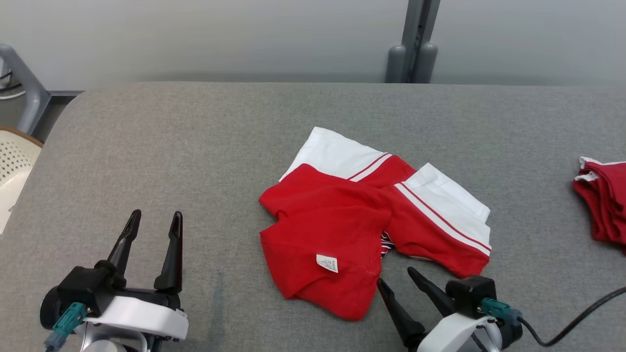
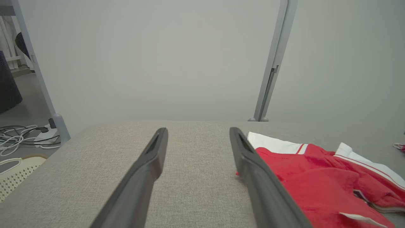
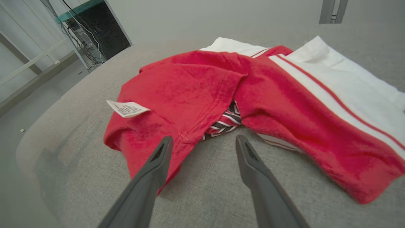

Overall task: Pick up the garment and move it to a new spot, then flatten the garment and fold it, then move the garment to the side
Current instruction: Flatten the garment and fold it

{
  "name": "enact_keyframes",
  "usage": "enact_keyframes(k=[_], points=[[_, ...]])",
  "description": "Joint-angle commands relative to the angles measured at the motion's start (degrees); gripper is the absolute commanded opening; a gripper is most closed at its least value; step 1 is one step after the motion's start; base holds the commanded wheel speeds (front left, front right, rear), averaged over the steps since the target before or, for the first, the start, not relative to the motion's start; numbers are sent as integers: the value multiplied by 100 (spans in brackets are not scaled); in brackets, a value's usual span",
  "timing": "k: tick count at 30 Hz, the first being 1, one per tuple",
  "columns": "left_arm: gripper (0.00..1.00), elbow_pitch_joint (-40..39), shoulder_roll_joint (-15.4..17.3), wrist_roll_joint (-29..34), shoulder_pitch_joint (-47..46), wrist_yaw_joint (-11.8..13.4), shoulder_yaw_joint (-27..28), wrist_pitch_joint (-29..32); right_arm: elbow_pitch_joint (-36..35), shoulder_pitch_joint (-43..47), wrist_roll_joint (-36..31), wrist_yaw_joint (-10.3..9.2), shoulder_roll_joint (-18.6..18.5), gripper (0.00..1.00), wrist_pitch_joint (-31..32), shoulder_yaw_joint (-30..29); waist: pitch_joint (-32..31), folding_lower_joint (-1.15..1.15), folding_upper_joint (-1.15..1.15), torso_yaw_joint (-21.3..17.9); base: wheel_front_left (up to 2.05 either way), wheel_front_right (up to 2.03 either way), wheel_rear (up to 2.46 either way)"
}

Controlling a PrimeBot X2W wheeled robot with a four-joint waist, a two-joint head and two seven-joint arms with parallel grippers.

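A red garment with white striped panels (image 1: pixel 362 215) lies crumpled in the middle of the grey table (image 1: pixel 195 146), a white label showing on its near part. In the right wrist view the garment (image 3: pixel 253 95) spreads just beyond the fingers. My right gripper (image 1: pixel 396 276) stands open at the garment's near edge, its left finger (image 3: pixel 155 164) over the red hem. My left gripper (image 1: pixel 154 220) is open at the lower left, well apart from the cloth. The left wrist view has the garment (image 2: pixel 316 171) to the right of its fingers (image 2: pixel 155 152).
A second red cloth (image 1: pixel 604 200) lies at the table's right edge. A cream perforated basket (image 1: pixel 12 166) stands off the left side. A grey post (image 1: pixel 413 44) rises behind the table. A black cable (image 1: pixel 572 318) trails from my right wrist.
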Motion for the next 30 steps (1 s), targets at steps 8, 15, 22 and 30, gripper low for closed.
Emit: enact_keyframes(k=[8,15,22,30], points=[[100,108,-59,112,-321,-103,-3,-50,716,-638,440,1,-37,42,-295,514,274,0,0,251,0,0,0],[100,142,-103,163,-356,-113,51,-58,941,-854,744,1,-38,0,-369,714,334,0,0,247,0,0,0],[100,184,-113,216,-351,-145,118,-62,596,-1012,466,1,-168,0,-560,607,327,0,0,85,0,0,0],[100,129,-105,267,-302,-174,185,-64,-851,-663,-263,1,-395,0,-476,-738,352,0,0,-191,0,0,0]])
